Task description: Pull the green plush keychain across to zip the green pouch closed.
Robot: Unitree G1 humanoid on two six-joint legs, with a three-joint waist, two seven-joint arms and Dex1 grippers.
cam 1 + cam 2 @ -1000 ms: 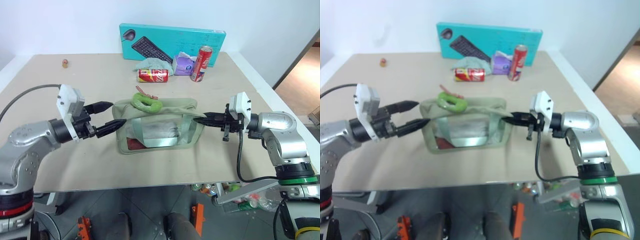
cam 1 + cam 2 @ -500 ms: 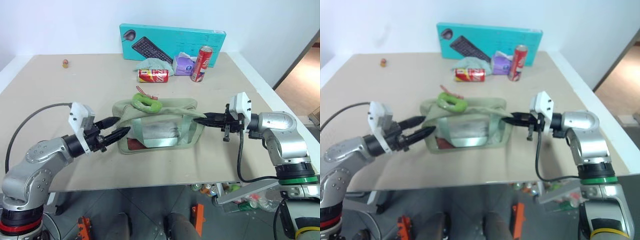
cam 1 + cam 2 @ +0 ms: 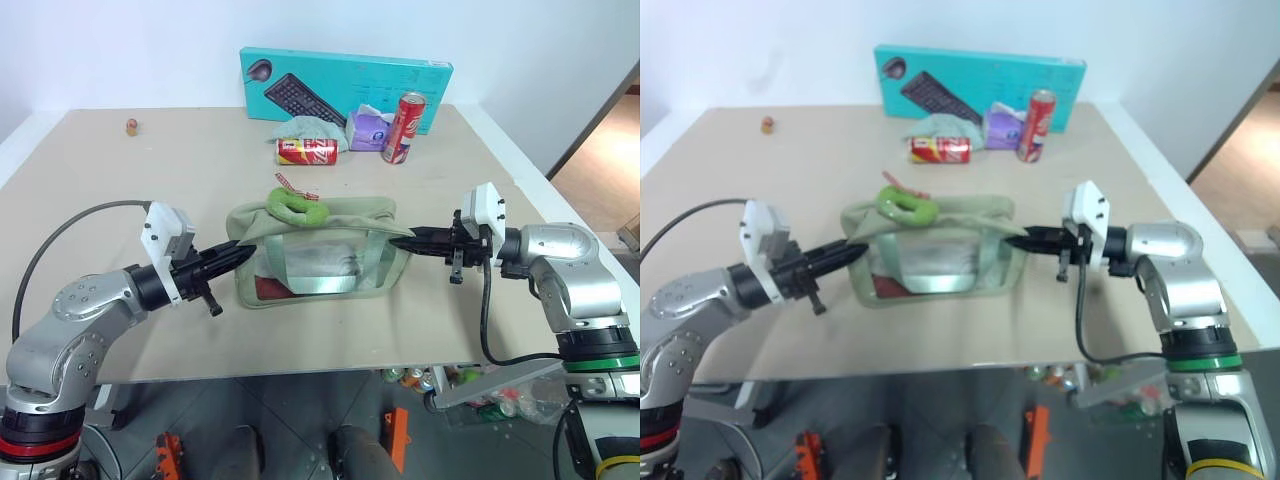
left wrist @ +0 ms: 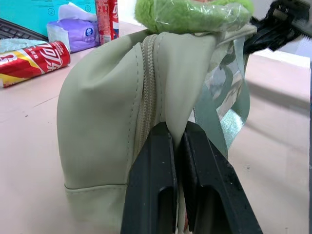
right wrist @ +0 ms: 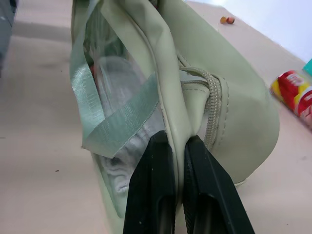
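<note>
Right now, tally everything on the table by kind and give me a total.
Pouch: 1, the green pouch
Plush charm: 1, the green plush keychain
Soda cans: 2, one upright, one lying down
Keyboard box: 1
Tissue pack: 1
Cloth rag: 1
Small object at the far left: 1
Total: 8

Bright, even light; soft shadows, sharp focus.

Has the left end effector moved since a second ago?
Yes. The left end effector has dropped and come in toward the green pouch, and has shut on its near end; it stood open beside that end before.
</note>
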